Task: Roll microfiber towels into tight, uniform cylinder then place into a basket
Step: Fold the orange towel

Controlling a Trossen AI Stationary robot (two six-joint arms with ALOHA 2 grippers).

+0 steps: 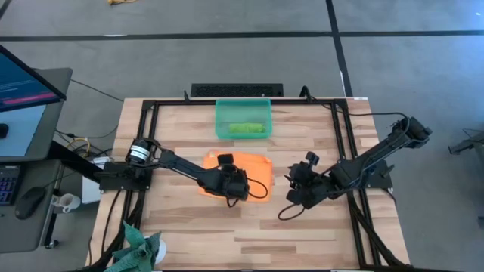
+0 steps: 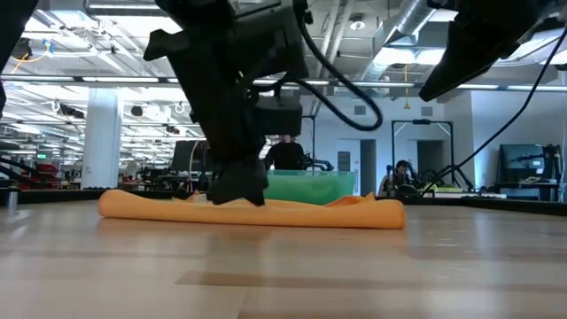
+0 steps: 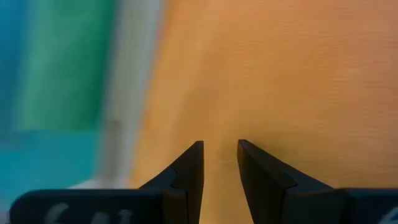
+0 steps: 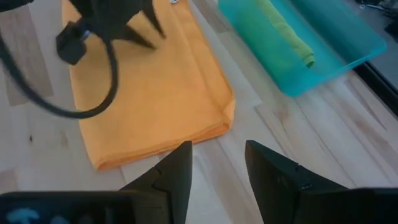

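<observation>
The left gripper (image 1: 236, 189) hangs low over the folded orange towel (image 1: 253, 170) at centre frame, fingers (image 3: 189, 171) slightly apart and empty, so a pinch from here may take only the top layer and start a loose, crooked roll. The right gripper (image 4: 214, 163) waits just off the towel's edge, fingers parted. The right wrist view shows the doubled fold and the green towel (image 4: 280, 34) already lying in the basket (image 4: 348, 53); the low view gives a flat strip on the surface (image 2: 283, 275).

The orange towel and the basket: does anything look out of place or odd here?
Nothing looks damaged or spilled. The orange towel lies folded flat, not yet rolled, under the left gripper. The basket holds a rolled lime green towel. One oddity: a darker teal cloth lies crumpled at the table's near left corner.
</observation>
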